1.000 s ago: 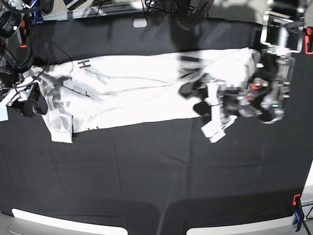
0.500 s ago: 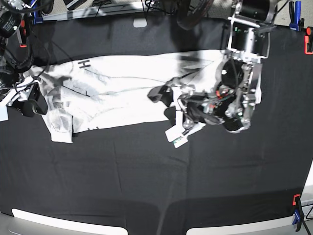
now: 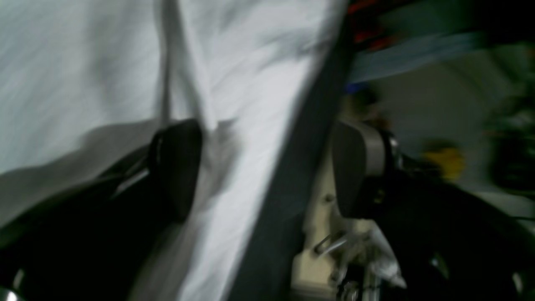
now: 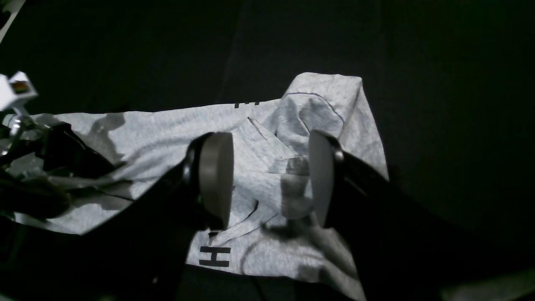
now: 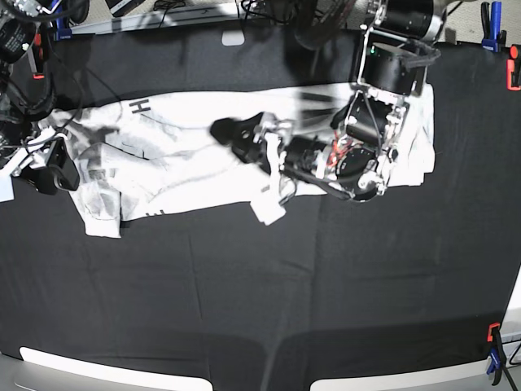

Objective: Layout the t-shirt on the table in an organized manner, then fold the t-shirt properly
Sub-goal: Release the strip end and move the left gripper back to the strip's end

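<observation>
Since the earlier frames, the left arm has swept across the t-shirt point(image 5: 187, 155) from its far end toward the middle, so its fingers point(image 5: 229, 132) now hang over the central part of the cloth, and the shirt's end by that arm's base lies spread out again. The left fingers stand wide apart with nothing between them; in the left wrist view one dark pad point(image 3: 177, 167) sits over the pale fabric point(image 3: 104, 75) and the other point(image 3: 355, 167) is past the shirt's edge, though that view is blurred and whether the pad touches the cloth cannot be told. The shirt lies stretched in a long band across the upper half of the black surface point(image 5: 260, 293), wrinkled, with a dark printed "H" point(image 5: 140, 107) showing near its upper edge and a bunched end point(image 5: 102, 216) hanging lower beside the right arm. A small white part of the left gripper sticks out past the lower edge of the shirt. The right fingers point(image 4: 269, 179) are partly open, both grey pads apart with no cloth pinched between them, hovering over the crumpled sleeve end point(image 4: 322, 108) of the shirt; a black "H" point(image 4: 214, 256) is printed on the fabric just below them. An orange and blue clamp point(image 5: 494, 358) sits at the surface's near corner.
</observation>
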{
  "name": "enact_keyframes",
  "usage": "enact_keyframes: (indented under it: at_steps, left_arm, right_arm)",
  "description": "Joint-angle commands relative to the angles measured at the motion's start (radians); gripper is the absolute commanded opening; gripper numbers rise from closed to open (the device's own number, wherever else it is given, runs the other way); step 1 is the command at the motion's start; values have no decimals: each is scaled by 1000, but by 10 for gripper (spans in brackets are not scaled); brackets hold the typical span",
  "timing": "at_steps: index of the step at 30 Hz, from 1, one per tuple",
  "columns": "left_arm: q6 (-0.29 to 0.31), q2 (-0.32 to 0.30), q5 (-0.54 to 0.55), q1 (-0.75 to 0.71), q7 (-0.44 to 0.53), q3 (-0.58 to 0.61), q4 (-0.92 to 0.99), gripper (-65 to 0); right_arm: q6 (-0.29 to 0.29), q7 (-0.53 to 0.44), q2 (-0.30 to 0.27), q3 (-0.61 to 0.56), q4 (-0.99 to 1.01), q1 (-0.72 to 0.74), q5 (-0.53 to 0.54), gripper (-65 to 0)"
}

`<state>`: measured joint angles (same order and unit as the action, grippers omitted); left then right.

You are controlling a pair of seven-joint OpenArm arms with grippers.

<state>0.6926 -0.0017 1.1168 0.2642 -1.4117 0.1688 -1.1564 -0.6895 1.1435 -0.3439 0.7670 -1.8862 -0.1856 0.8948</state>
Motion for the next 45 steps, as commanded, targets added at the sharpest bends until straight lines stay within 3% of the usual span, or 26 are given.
enact_keyframes:
  at_steps: [1,6,28,35,45]
  left_arm:
    - [6,4,42,33,15,-3,-23,-204]
    - [6,-3,-21,23,15,-3,-23,-204]
    - [6,-190,23,-51,15,-3,-23,-204]
    - [6,-299,150,-48,15,-3,-23,-204]
    - [6,-501,160,-71,15,-3,-23,-204]
  right_arm:
    - [-9,-19,-19,4,-17,8,25,-366]
    - [-9,-18,-19,4,-17,8,25,-366]
    - [-9,-20,-19,4,-17,9,25,-366]
    - [-9,-20,-19,4,-17,9,25,-366]
    - [-9,-20,-19,4,-17,8,25,-366]
